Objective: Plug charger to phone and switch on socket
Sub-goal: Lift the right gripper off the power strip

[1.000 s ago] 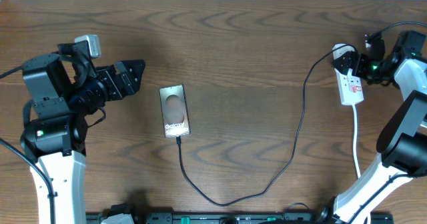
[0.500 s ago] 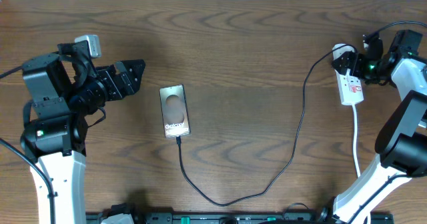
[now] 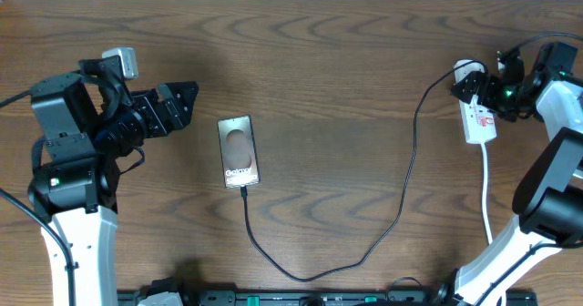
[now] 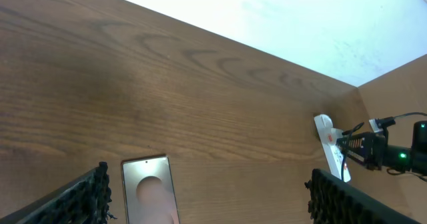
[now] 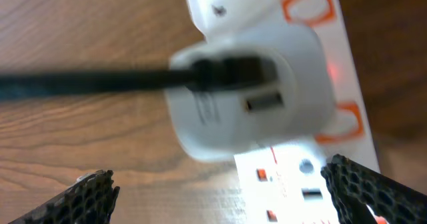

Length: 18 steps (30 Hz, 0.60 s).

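Dark brown wood-grain tabletop (image 3: 346, 78) with a smooth matt finish, flat silver glossy phone (image 3: 239, 151), smooth white plastic power strip (image 3: 478, 124), thin black matt charger cable (image 3: 416, 133)

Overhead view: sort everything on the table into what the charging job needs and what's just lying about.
For the job: phone; charger cable; white adapter seated in the socket.

Lying about: black rail along the near edge; robot cables by the right arm.
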{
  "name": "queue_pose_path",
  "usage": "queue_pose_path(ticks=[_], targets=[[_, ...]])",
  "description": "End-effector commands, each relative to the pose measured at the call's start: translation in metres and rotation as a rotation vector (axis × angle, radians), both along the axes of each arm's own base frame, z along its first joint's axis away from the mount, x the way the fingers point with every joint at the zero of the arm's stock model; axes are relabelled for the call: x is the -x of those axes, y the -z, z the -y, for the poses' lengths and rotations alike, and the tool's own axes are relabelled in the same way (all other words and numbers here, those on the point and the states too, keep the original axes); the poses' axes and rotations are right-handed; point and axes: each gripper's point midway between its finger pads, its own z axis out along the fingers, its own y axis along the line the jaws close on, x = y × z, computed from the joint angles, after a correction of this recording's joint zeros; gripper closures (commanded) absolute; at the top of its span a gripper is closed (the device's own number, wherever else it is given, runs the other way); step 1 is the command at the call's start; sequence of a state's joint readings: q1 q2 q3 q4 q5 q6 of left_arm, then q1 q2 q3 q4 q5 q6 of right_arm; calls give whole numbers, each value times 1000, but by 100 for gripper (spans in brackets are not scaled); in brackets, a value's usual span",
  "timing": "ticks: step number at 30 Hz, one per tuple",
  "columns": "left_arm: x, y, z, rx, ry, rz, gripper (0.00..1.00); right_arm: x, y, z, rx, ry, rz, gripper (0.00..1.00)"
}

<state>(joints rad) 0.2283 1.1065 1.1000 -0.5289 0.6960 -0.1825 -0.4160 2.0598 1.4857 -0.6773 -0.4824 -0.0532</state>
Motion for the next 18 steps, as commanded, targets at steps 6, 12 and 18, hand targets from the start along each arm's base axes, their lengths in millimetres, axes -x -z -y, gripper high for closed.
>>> queue_pose_path(ticks=[6, 12, 18], targets=[[-1, 2, -2, -12, -4, -3, 9, 16, -52, 22, 131, 113, 19, 1], [-1, 2, -2, -12, -4, -3, 9, 39, -79, 27, 147, 251, -35, 1], [-1, 2, -2, -12, -4, -3, 9, 63, -90, 24, 134, 347, -109, 1]])
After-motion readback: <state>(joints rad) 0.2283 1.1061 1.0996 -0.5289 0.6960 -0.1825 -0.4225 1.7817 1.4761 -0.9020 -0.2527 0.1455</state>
